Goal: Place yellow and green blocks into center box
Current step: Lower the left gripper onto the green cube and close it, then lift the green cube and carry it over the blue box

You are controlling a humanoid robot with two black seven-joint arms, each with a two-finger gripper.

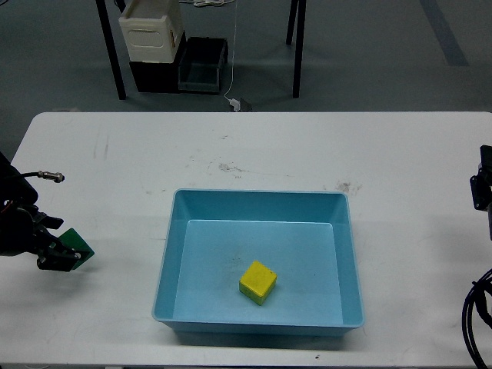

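Note:
A yellow block (257,281) lies inside the light blue box (261,201) at the middle of the white table. A green block (79,246) sits on the table near the left edge, left of the box. My left gripper (55,255) is at the green block and covers its left side. Its dark fingers cannot be told apart, so I cannot tell whether it grips the block. My right gripper (482,187) shows only as a dark part at the right edge, well away from the box.
The white table (254,146) has faint scuff marks behind the box. Black cables (475,323) hang at the right front corner. On the floor behind the table stand table legs, a white container (151,32) and a dark bin (202,64).

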